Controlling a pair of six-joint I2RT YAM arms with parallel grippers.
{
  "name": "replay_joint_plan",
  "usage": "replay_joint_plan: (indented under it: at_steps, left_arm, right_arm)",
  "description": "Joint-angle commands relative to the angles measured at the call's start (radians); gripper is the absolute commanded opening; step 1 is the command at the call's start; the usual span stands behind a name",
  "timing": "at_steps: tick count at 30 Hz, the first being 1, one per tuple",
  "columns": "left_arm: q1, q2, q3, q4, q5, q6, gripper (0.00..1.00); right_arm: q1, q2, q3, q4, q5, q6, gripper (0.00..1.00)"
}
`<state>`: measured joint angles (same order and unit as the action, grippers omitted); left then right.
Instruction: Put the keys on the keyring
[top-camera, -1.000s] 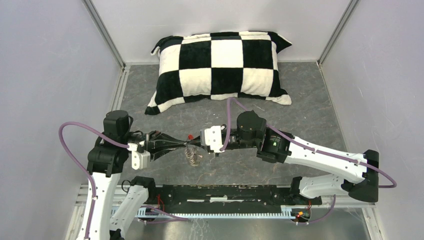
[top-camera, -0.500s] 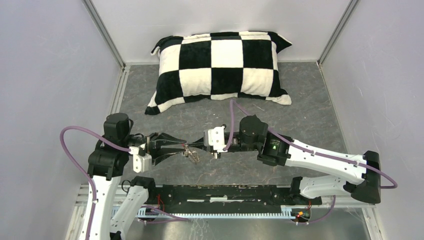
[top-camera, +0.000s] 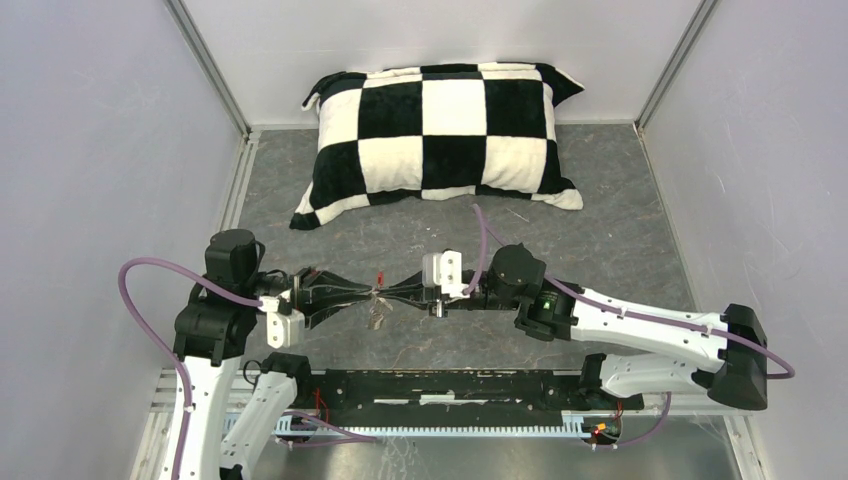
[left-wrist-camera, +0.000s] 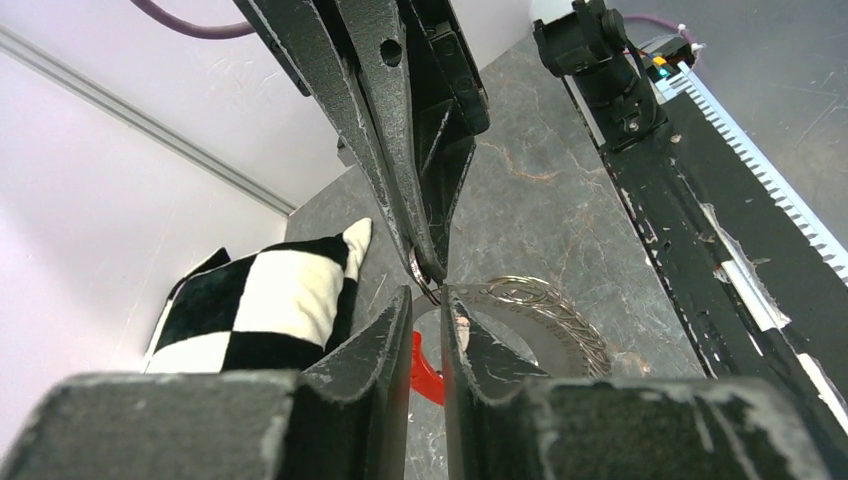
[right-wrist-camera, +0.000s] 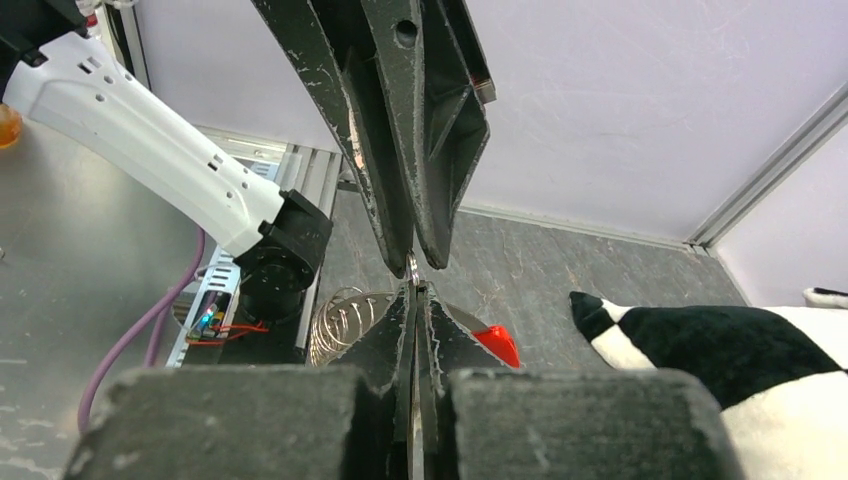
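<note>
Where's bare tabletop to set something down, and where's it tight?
Crowded: centre, where left gripper and right gripper meet tip to tip at the silvery coiled keyring. Free: the grey marbled tabletop between them and the black-and-white checked pillow, widest toward the right wall.

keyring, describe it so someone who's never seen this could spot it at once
Start at the checkered pillow at the back of the grey table, then come forward to where two sets of black jaws meet tip to tip. The keyring is there: a silvery, spring-like wire coil with one red sleeve, the only shiny coil around.
</note>
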<state>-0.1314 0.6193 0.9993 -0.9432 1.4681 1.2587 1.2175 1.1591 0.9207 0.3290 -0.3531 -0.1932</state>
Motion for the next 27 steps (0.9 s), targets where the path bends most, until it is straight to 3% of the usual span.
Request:
replay_joint_plan:
  at_steps: [1,6,19,27]
  left_arm:
    - [-0.001,-0.006,-0.002,0.017,-0.003,-0.059,0.22]
    - [-0.001,-0.001,0.001,0.017,0.006,-0.061,0.15]
    - [-0.001,0.008,-0.008,0.015,0.002,-0.054,0.14]
    - [-0.001,-0.002,-0.02,0.016,-0.047,0.0,0.22]
  right_arm:
    - [0.006,-0.035,-0.028,0.165,0.032,0.078,0.01]
    - [0.006,-0.025,-0.04,0.212,0.031,0.115,0.01]
    - [0.018,0.017,-0.055,0.304,0.018,0.184,0.01]
    - [0.022,0.021,-0.054,0.291,0.03,0.178,0.01]
